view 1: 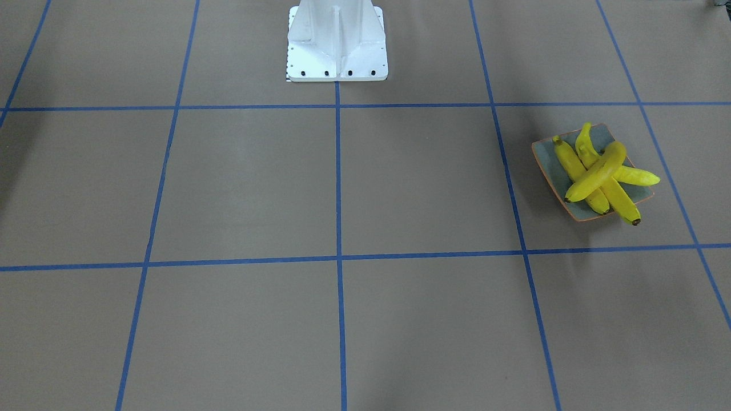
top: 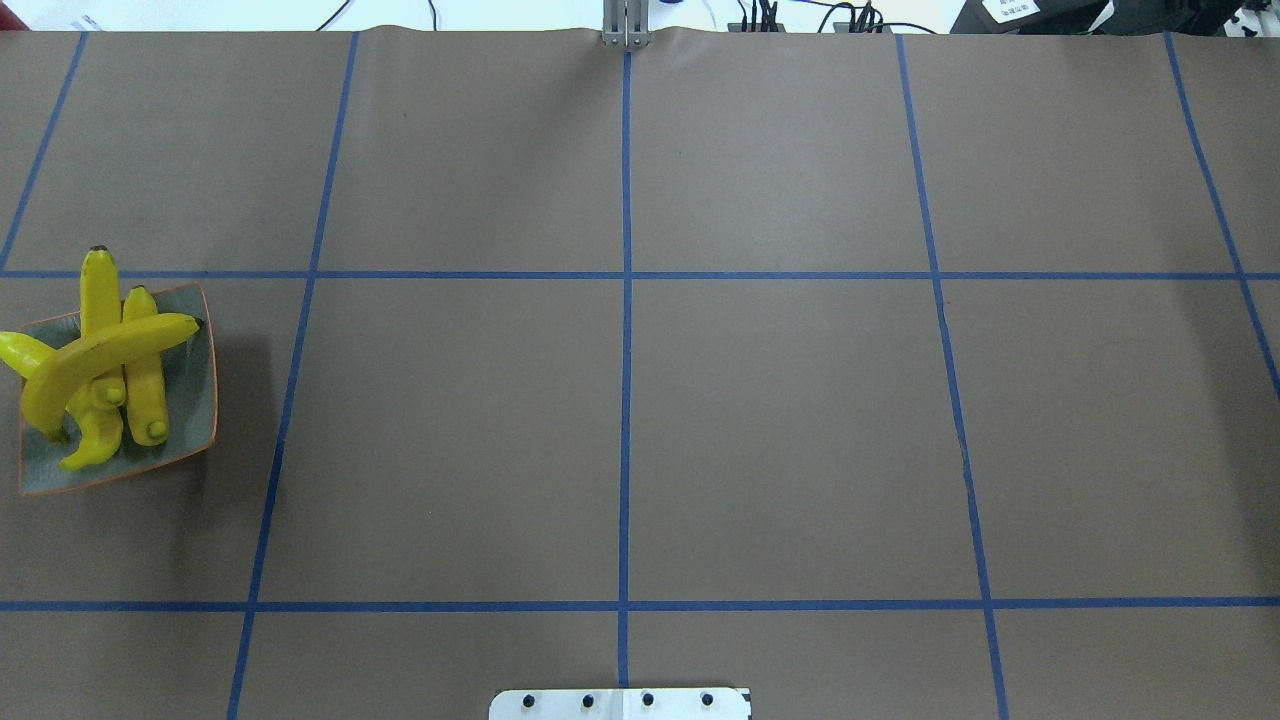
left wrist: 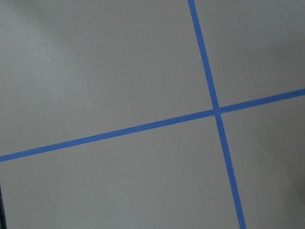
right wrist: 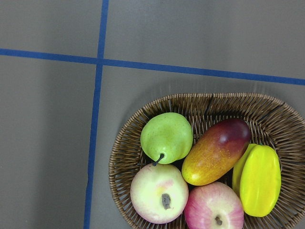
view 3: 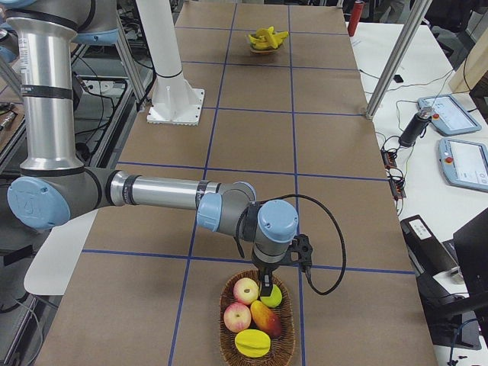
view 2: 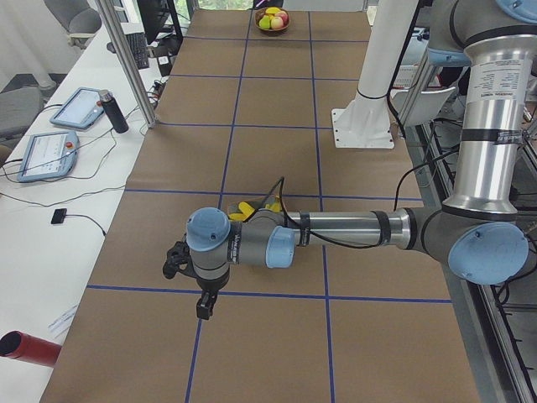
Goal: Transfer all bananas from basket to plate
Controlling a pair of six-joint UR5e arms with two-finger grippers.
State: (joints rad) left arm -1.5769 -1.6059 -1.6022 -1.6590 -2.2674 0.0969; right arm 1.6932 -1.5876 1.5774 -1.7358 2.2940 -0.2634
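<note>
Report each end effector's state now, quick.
Left end effector: cannot be told; it shows only in a side view.
Right end effector: cannot be told; it shows only in a side view, above the basket.

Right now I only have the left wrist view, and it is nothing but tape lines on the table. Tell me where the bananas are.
Observer: All four bananas lie piled crosswise on the plate, far out on the robot's left side.
Operator: Check the basket for leftovers.
Observer: No banana in the basket: it holds a green pear, a mango, two apples and a yellow ribbed fruit.
Operator: Report the right gripper.
Observer: The right gripper hangs over the basket. It shows only in the exterior right view, so I cannot tell whether it is open or shut.
</note>
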